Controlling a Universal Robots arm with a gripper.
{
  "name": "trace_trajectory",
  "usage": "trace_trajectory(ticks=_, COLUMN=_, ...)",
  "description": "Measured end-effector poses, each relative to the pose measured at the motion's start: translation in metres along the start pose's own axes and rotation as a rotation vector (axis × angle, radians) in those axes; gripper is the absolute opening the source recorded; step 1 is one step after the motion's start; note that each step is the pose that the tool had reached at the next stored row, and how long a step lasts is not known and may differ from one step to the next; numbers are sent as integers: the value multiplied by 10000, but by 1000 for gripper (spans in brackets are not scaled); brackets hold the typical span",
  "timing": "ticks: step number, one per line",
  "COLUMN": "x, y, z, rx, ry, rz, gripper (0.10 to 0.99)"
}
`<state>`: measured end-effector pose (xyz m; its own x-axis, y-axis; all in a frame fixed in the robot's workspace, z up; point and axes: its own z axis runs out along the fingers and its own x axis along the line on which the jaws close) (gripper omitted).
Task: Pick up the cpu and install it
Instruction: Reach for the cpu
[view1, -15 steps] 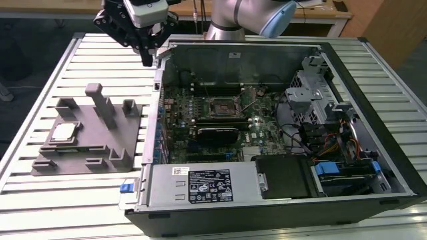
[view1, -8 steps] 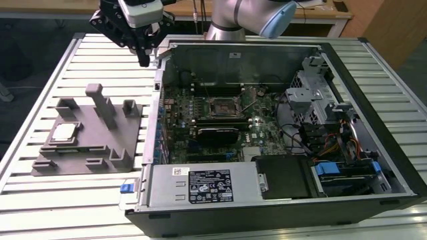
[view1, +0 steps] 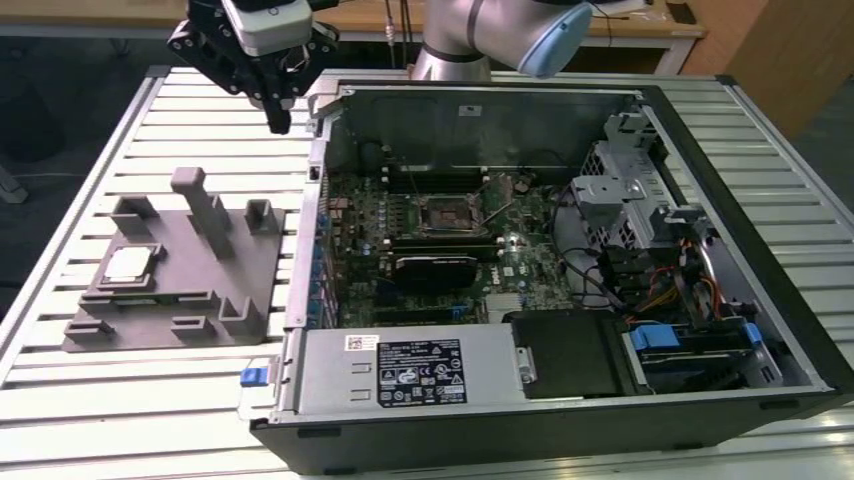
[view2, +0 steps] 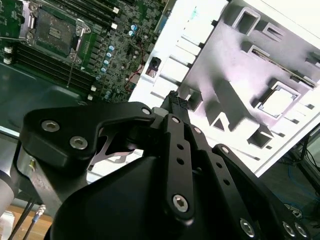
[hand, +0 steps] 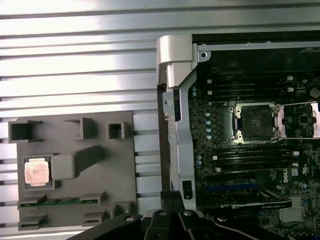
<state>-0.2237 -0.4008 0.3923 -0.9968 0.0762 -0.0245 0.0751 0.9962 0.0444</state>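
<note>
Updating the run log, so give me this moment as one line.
gripper: shut, empty, hovering by case corner | cpu: resting in grey fixture | socket: open, no chip

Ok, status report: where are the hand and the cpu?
Hand shut, empty, hovering beside open black computer case. Small silvery square cpu lying in grey moulded plastic fixture. Nothing covering it.
</note>
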Motion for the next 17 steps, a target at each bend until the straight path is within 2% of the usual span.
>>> trace_trajectory(ticks=17, x=226, y=-28, z=11, rx=0, ry=0, rz=1, gripper=106)
